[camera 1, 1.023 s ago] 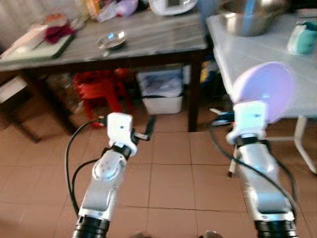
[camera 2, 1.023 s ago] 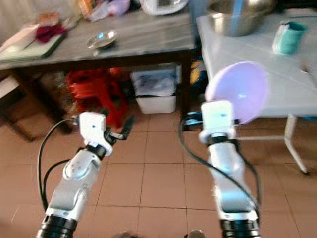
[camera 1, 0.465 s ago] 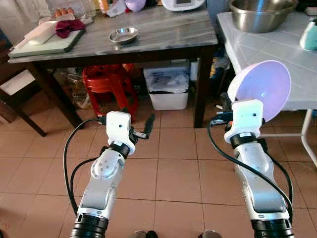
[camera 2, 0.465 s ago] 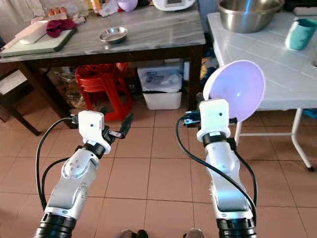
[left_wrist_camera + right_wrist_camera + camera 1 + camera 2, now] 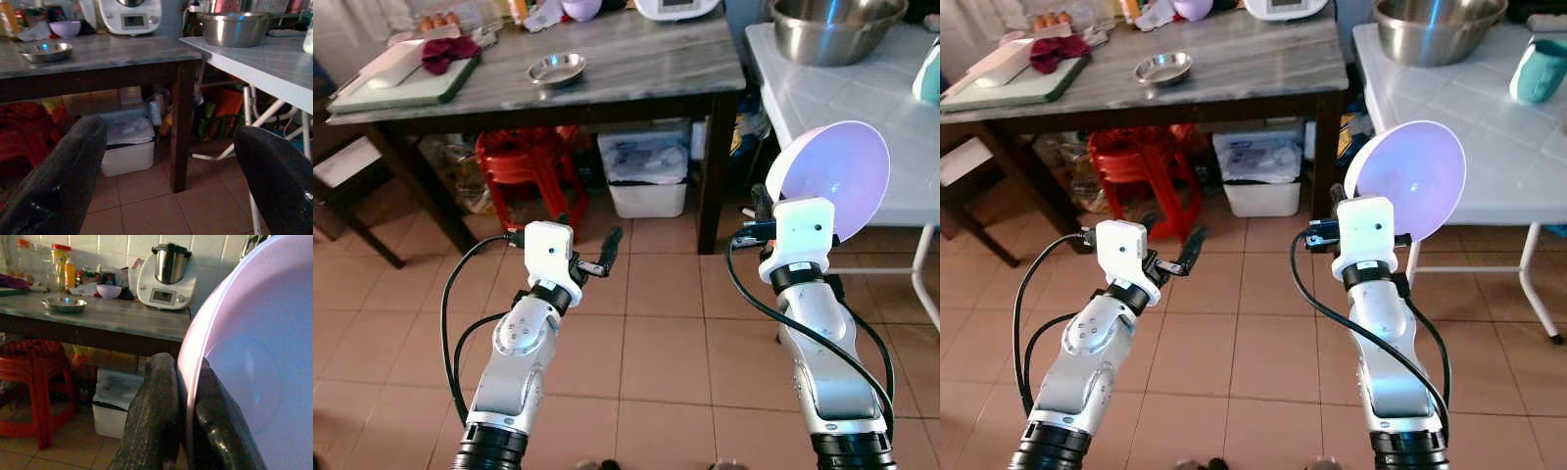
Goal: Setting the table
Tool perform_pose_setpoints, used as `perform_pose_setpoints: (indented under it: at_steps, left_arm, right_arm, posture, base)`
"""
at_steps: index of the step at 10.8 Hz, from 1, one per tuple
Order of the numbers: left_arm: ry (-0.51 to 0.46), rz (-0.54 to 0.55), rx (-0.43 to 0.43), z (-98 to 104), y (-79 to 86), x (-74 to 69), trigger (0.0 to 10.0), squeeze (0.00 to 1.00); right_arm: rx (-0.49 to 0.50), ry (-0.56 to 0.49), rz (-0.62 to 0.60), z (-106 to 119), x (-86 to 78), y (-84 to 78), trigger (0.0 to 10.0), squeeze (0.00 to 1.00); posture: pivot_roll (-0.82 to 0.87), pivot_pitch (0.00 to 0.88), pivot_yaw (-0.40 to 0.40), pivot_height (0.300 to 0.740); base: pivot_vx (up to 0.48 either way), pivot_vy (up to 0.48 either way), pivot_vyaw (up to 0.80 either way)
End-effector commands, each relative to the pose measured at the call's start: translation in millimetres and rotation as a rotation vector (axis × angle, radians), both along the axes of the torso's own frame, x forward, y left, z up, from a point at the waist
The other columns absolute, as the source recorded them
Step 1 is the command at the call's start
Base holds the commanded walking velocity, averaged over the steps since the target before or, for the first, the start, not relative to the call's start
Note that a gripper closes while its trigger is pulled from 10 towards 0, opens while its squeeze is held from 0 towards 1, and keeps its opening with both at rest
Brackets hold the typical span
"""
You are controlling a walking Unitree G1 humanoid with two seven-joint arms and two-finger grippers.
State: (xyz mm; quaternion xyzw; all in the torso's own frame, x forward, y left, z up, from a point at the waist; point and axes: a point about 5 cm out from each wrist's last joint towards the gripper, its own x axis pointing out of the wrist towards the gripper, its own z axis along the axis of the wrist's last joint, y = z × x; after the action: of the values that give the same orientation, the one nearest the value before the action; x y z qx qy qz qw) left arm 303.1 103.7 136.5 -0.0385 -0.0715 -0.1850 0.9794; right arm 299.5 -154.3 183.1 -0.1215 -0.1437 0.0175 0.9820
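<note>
Lilac bowl (image 5: 828,178) is riding on edge in the right gripper (image 5: 182,396), fingers pinching its rim so it's carried clear beside the white table (image 5: 842,108), while the left gripper (image 5: 603,257) is hanging wide open, holding nothing, over the tiled floor (image 5: 646,333)

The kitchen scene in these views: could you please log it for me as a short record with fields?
right tool: shut on the rim of a lilac bowl, held up on edge
left tool: open, holding nothing
grey table: bears a small steel dish and a green board
white table: bears a large steel bowl
under grey table: red stool, white bin
floor: terracotta tiles
</note>
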Motion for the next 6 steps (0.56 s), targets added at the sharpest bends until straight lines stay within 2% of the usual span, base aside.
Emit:
perform_pose_setpoints:
  at_steps: [1, 6]
  left_arm:
    - [-0.008, 0.012, 0.009, 1.0, 5.9, -0.4, 10.0, 0.0]
    - [-0.001, 0.005, 0.01, -0.5, 5.7, -1.8, 10.0, 0.0]
  right_arm:
    - [0.005, -0.007, 0.029, 0.1, -0.7, 6.3, 10.0, 0.0]
    - [0.003, -0.004, 0.03, -1.6, -1.6, 6.8, 10.0, 0.0]
  posture:
    - [-0.13, 0.119, 0.14, 0.74]
    - [-0.13, 0.124, 0.14, 0.74]
  base:
    - [0.36, 0.0, 0.0]
    - [0.372, 0.0, 0.0]
